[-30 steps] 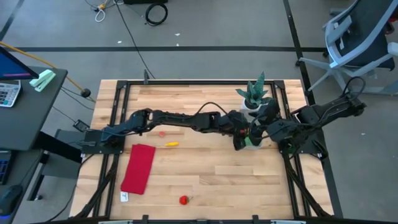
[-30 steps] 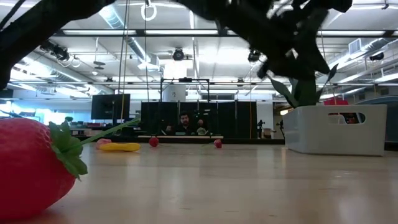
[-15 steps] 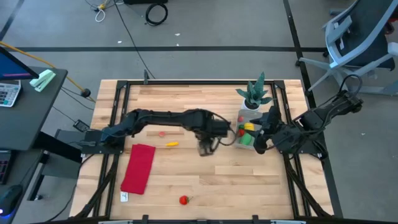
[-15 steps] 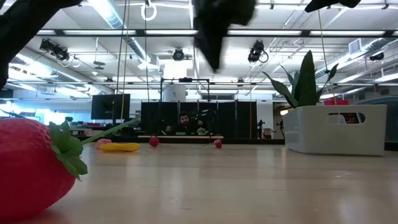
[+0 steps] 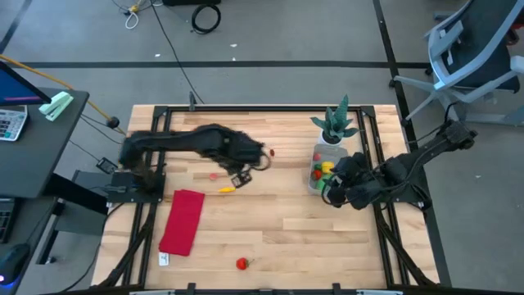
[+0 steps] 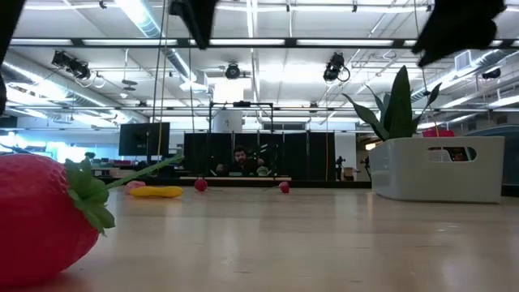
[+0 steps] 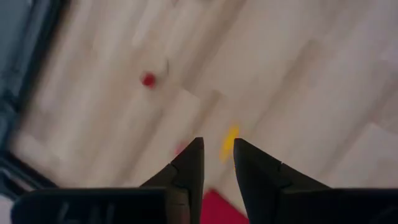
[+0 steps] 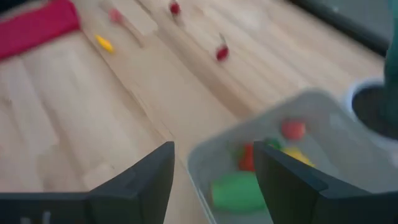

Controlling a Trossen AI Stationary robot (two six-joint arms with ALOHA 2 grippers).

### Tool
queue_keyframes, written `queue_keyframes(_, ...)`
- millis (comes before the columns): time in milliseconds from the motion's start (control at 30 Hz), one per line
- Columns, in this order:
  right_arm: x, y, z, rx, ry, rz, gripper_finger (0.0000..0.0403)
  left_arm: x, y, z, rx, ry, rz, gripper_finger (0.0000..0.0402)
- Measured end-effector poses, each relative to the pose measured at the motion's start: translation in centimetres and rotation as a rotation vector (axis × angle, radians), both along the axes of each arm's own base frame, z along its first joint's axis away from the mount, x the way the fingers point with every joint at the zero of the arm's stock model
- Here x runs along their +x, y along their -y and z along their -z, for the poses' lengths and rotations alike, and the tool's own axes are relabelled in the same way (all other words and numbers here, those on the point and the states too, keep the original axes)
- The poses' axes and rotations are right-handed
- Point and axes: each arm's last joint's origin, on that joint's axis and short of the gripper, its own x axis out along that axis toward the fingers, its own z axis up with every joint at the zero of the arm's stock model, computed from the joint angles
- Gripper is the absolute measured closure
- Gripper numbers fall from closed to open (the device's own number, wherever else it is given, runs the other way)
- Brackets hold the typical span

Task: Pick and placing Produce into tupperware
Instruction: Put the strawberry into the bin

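Overhead and level views of the workspace surroundings. A pale wooden counter point(image 5: 270, 229) in a black frame is standing on a grey floor point(image 5: 270, 41) crossed by dark seam lines. Coiled black cables point(image 5: 205, 15) are lying on the floor beyond the counter's far edge. A grey office chair point(image 5: 479, 49) is standing off the far right corner. Past the left edge, a dark side desk point(image 5: 37, 143) is carrying a calculator point(image 5: 10, 123). In the level view, long ceiling strip lights point(image 6: 268, 42) are glowing above exposed ducting, and a person point(image 6: 240, 159) is sitting in front of dark screens point(image 6: 144, 138).
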Motion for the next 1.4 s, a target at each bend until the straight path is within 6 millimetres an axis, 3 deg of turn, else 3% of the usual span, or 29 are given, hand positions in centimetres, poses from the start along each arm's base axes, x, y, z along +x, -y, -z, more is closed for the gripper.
queue_keyframes(100,-0.6,-0.2,2.4,0.016,-0.028,0.036,0.0179,-2.3,2.1,0.6,-0.126,0.050,0.013,0.0313)
queue_keyframes(300,-1.3,-1.3,5.3,0.100,0.026,0.070,0.0179,-3.0,8.9,6.3,-0.296,0.156,0.243,0.0308)
queue_keyframes(467,-1.1,-2.5,4.0,0.085,0.133,0.013,0.0179,-2.7,14.0,10.9,-0.344,0.239,0.394,0.0283)
queue_keyframes(600,-0.6,-3.6,2.4,0.024,0.274,-0.034,0.0179,-2.3,16.3,12.4,-0.344,0.280,0.446,0.0261)
queue_keyframes(867,0.3,-4.6,1.1,0.007,0.392,-0.101,0.0179,-0.9,18.3,13.5,-0.386,0.385,0.462,0.0237)
queue_keyframes(1200,0.8,-5.1,2.1,-0.027,0.346,-0.113,0.0179,0.8,20.0,16.9,-0.447,0.406,0.385,0.0237)
queue_keyframes(1400,1.1,-5.4,2.6,-0.043,0.325,-0.116,0.0179,0.8,20.7,18.2,-0.465,0.381,0.349,0.0237)
